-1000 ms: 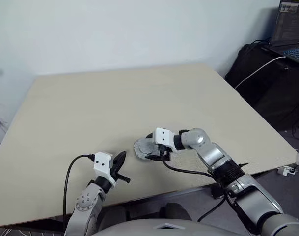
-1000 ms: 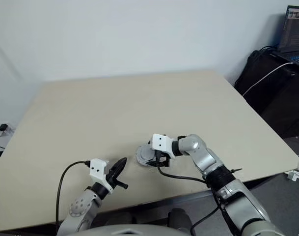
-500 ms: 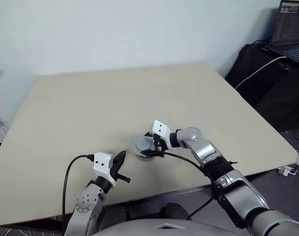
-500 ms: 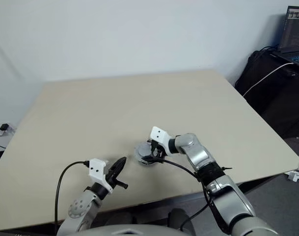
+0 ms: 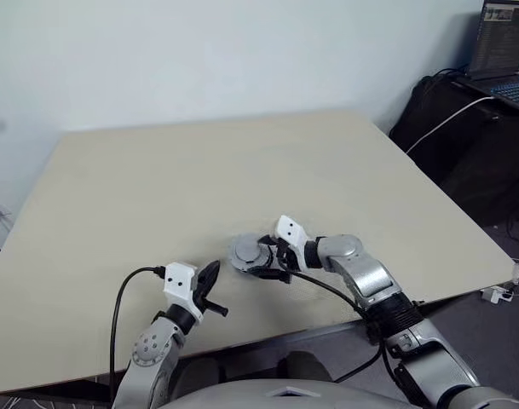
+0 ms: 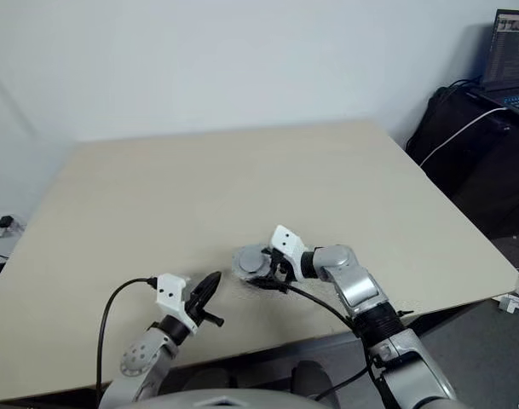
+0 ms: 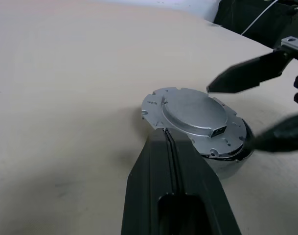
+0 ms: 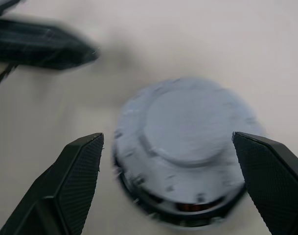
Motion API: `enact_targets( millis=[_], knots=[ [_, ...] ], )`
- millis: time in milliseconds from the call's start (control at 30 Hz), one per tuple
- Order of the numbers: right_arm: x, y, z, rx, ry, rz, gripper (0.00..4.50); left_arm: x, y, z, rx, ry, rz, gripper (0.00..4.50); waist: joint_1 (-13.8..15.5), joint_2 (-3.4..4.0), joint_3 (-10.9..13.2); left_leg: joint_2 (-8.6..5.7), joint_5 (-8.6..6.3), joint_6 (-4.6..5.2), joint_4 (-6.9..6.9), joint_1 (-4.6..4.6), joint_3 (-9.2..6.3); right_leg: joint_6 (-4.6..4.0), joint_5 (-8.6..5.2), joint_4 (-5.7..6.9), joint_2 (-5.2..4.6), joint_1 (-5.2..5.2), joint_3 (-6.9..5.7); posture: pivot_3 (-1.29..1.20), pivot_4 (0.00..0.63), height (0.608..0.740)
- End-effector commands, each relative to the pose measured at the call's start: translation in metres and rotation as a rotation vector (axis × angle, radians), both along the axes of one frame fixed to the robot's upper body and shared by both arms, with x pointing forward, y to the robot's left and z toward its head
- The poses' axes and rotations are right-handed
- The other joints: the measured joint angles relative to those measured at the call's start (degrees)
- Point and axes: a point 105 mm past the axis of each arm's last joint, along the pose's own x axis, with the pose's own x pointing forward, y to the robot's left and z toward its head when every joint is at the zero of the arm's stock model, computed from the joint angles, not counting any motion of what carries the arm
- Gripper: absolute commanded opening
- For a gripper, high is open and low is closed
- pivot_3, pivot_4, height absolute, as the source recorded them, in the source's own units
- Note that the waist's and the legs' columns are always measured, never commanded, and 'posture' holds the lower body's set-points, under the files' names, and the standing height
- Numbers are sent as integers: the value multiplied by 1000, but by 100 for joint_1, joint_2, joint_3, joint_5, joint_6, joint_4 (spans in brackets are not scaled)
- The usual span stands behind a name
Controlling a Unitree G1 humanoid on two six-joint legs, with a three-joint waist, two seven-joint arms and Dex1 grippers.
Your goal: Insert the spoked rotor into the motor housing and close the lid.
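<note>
Lid (image 7: 195, 111) sat atop housing (image 8: 183, 196) on surface (image 5: 199, 179). Right gripper (image 8: 171, 171) spread wide, straddling housing without contact. Left gripper (image 7: 169, 147) pinched together, empty, nearby.

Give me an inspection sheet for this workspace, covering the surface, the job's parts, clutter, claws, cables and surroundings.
Surface: beige table, bare apart from the assembly.
Job's things: lid sits on the motor housing near the front edge; copper glimpsed under the rim in the right wrist view; spoked rotor not visible.
Clutter: nothing seen.
Claws: left claw shut, holding nothing, beside the assembly; right claw open, fingers either side of the housing, not touching it.
Cables: black cable at the left wrist; white cable off the table.
Surroundings: white wall; laptop on dark furniture.
</note>
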Motion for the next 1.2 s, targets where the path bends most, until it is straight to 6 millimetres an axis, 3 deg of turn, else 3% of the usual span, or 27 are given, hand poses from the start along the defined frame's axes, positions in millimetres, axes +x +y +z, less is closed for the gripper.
enact_targets(
  millis=[33,467,1200],
  knots=[
    [12,2,20,75,-54,-67,4477,5,-3,16,-14,-64,-11,0,0,0,0,0,0,0,0,0,0,0,0,0,0,0,0,0,0,740],
    [20,10,11,60,-16,-90,4477,6,-2,16,-14,-66,-6,0,-13,1,0,-1,0,0,0,-1,-1,0,0,-1,1,1,0,0,0,740],
    [7,32,-6,69,21,-77,4477,5,0,16,-12,-64,2,0,-19,1,0,-1,0,0,0,-1,-1,0,0,-1,0,0,1,0,0,740]
  ],
)
